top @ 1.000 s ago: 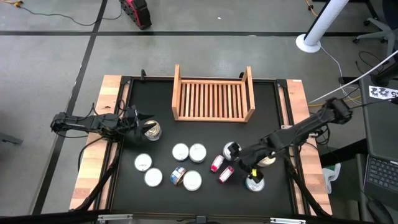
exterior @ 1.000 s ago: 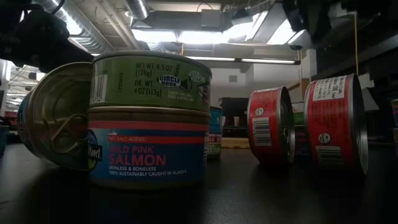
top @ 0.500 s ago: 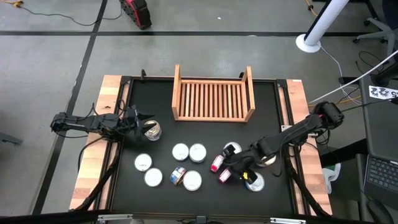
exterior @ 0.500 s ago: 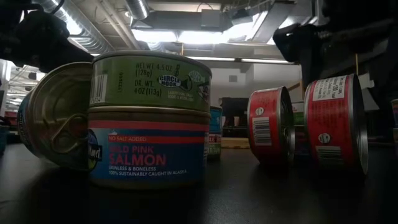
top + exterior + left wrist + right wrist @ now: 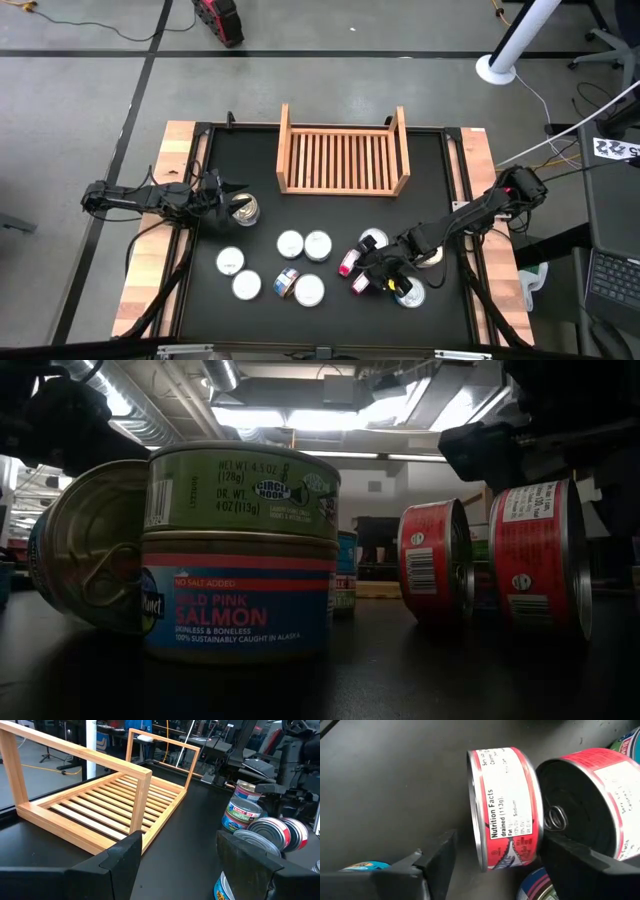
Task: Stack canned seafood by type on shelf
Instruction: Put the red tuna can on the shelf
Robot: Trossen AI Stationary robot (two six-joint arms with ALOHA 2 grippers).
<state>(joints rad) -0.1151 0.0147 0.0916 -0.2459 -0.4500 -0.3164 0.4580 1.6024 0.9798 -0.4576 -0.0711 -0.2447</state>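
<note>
The wooden shelf (image 5: 343,160) stands at the table's far middle. Several tins lie across the near half, most flat with pale lids (image 5: 290,243). Two red tins stand on edge (image 5: 348,263). My right gripper (image 5: 372,283) points steeply down, open, over the nearer red tin (image 5: 505,805). One finger stands on each flat side of that tin, and I see no touch. In the low view a green tin sits on a salmon tin (image 5: 240,550). My left gripper (image 5: 182,865) waits open at the table's left, beside a tin (image 5: 243,208).
The second red tin (image 5: 590,805) stands right beside the one between my right fingers. More tins (image 5: 408,293) (image 5: 430,255) lie close to the right arm. A tin leans on the stack (image 5: 90,545). Bare black table (image 5: 240,150) lies left of the shelf.
My right gripper has come down and moved toward the table's near left, tipping more steeply down. It now has its fingers either side of the red tin on edge. In the low view it has sunk into sight at the upper right. No tin has moved.
</note>
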